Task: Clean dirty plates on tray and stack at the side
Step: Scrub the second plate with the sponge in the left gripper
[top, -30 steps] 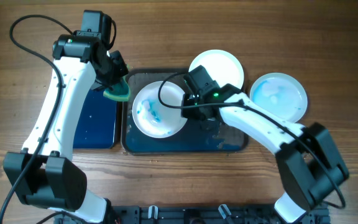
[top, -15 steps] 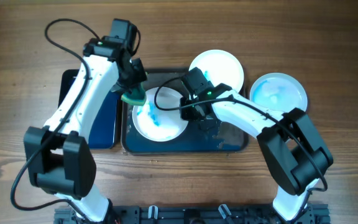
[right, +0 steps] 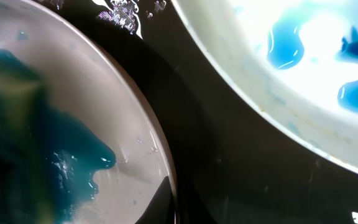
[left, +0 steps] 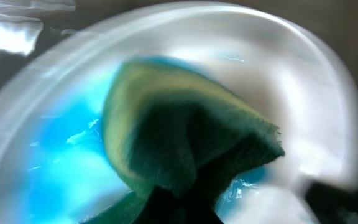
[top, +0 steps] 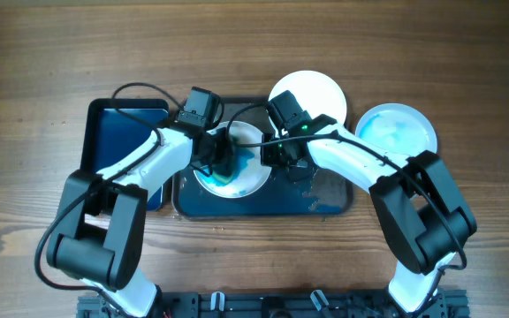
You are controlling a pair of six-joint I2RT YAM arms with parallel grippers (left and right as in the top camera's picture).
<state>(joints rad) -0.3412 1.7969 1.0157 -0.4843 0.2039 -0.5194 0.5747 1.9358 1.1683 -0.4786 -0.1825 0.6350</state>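
One plate [top: 247,174] is being scrubbed beneath the left gripper [top: 220,155], which is clenched on the sponge [left: 185,143]. The plate's rim is met by the right gripper [top: 278,159], but whether it is clamped cannot be told. The rear plate [top: 312,88] just beyond it and the side plate [top: 396,132] to its right are left blue-stained. Nothing is stacked yet.

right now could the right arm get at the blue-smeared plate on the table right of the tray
Probably yes: the blue-smeared plate lies beside that arm, nothing over it. But the right gripper sits at the tray plate's rim and must leave it first.
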